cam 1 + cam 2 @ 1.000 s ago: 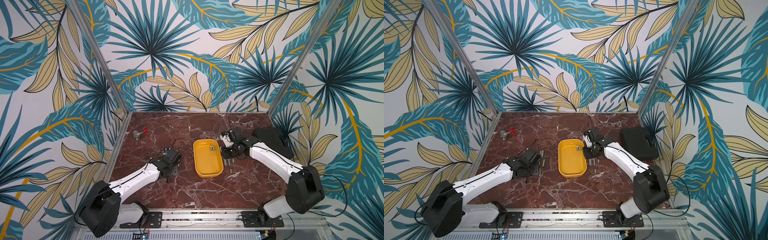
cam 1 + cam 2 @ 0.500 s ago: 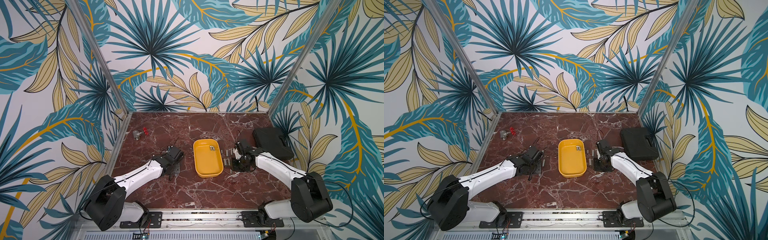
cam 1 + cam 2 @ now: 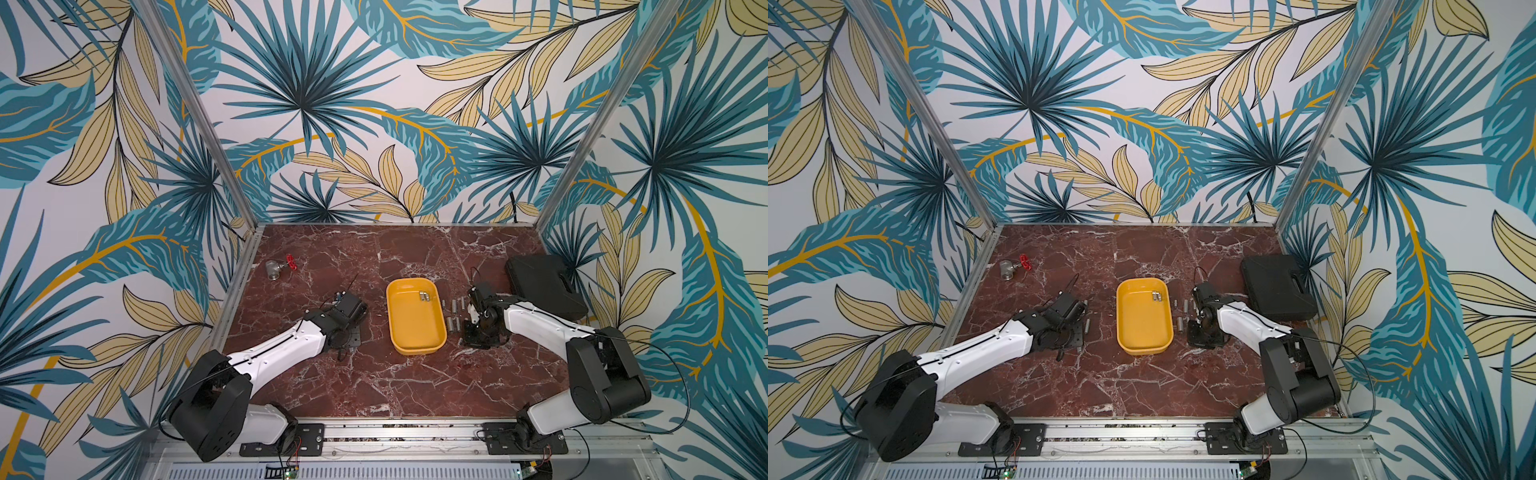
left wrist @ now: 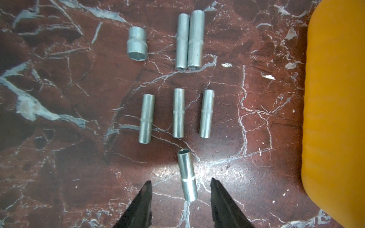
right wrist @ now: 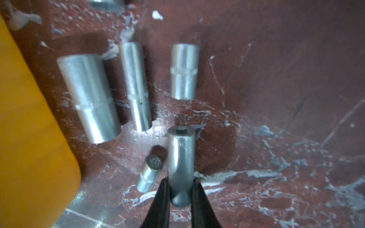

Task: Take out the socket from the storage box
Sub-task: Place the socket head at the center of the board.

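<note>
Now the right end effector (image 5: 178,189) pinches a socket (image 5: 180,158) just beside the storage box (image 3: 415,332), the left end effector (image 4: 180,181) is spread, many sockets (image 4: 178,112) are out, and two more sockets (image 3: 424,296) are left inside it.

Legible text: none.
Item 1, socket (image 5: 180,158) clamped in the right gripper (image 5: 180,184): faint stamped marks on a band near its open end, too blurred to read.
Item 2, short socket (image 5: 150,174) lying just beside it: engraved marks on the end face (dark, cross-hatched in look), illegible.
Item 3, remaining sockets (image 4: 178,112) in both wrist views: knurled rings only, nothing readable.
</note>
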Tool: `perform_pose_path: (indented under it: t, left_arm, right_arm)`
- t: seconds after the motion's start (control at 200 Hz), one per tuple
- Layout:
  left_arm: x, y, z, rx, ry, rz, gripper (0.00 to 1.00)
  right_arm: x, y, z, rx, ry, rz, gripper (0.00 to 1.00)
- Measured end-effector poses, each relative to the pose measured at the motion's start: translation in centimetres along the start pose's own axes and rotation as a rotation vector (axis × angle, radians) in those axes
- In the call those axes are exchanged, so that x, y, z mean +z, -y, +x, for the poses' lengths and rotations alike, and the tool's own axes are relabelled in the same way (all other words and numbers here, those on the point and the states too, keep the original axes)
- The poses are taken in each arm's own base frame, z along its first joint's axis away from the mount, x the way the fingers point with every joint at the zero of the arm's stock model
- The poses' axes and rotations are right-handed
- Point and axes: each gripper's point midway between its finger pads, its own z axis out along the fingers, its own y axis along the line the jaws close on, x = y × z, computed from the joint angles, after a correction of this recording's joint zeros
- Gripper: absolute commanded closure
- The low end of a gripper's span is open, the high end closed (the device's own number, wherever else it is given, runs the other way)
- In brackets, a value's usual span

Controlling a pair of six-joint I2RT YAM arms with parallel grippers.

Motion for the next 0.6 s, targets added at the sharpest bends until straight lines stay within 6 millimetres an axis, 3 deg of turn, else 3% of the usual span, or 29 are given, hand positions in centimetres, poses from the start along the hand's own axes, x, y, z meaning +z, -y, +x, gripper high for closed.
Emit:
perform_pose_path:
  t: [0.601]
  left_arm:
    - [0.00,0.05,0.03,0.000,-0.002,0.003,0.48]
  right_arm:
    - [0.03,0.02,0.02,0.005,-0.002,0.000,0.69]
